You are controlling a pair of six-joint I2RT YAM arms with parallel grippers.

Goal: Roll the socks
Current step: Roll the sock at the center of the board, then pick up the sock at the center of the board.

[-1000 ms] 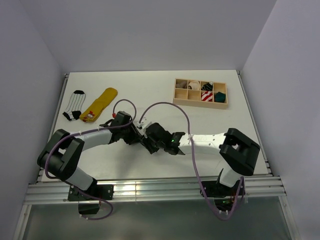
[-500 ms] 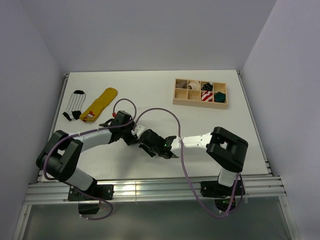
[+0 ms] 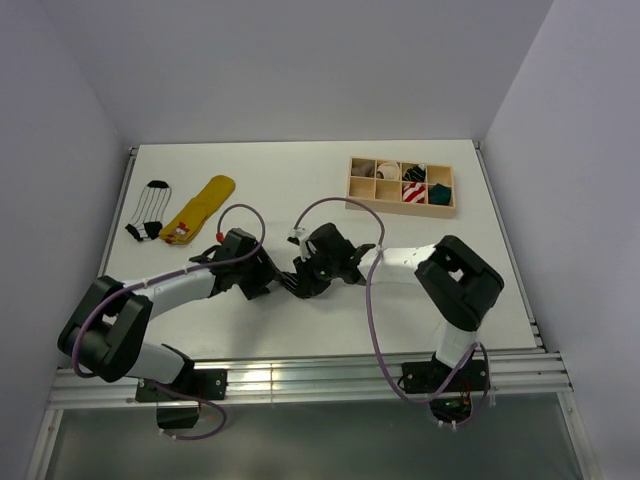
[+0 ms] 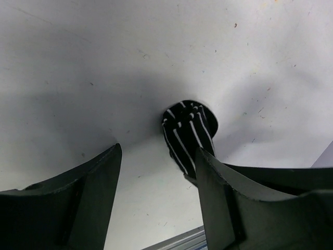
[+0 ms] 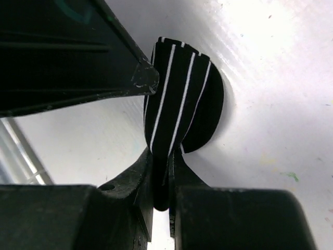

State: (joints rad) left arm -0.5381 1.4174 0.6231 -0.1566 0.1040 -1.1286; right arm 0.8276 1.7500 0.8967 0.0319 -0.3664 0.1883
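Left claw (image 4: 158, 153) stands spread in its wrist view, touching a rolled black striped sock (image 4: 190, 133) on the worktop (image 4: 104, 62). Only the right wrist view shows the right claw (image 5: 162, 179) pinching that sock's edge. From above, the sock shows between both claws, well apart from the wooden box (image 3: 400, 185).

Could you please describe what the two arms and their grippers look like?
The left arm and right arm have white links, bulky black joints and looping purple cables. The left gripper and right gripper have plain black fingers.
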